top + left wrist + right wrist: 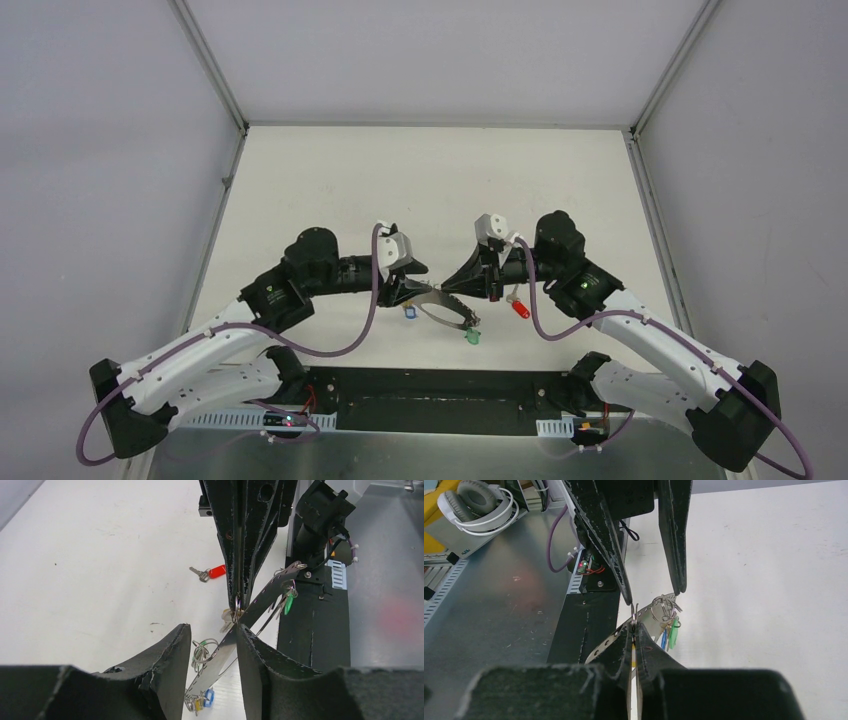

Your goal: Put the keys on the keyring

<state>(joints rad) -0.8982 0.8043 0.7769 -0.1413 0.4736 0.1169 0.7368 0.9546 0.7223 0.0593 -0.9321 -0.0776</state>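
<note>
The right pincer (634, 626) is clamped on the keyring (221, 655), holding it steady. The left pincer (213, 631), jaws apart, straddles it, probably to take a second grip.

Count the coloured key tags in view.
4. The red tag lies loose on the table; the green tag hangs from the keyring; the blue tag and yellow tag cluster by the left gripper. More may hide behind its fingers.
</note>
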